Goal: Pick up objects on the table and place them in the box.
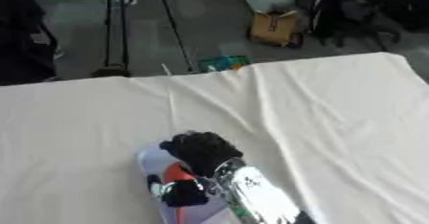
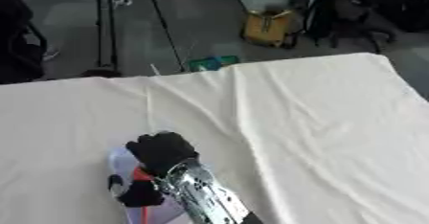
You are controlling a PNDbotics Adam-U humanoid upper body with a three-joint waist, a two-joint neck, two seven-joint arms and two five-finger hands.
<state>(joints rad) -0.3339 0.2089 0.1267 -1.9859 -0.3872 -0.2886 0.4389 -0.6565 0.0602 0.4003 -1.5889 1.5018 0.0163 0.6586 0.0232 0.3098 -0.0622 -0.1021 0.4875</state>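
Lower middle of the frame, the right hand point(image 1: 199, 151) is open over a pale lilac object point(image 1: 155, 163) with red print on the white tabletop point(image 1: 335, 113); a box visible on the floor behind in both views.

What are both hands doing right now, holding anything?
Right hand: fingers spread open over a pale lavender object on the white tablecloth; whether it actually grips it cannot be told.
Left hand: not in view.
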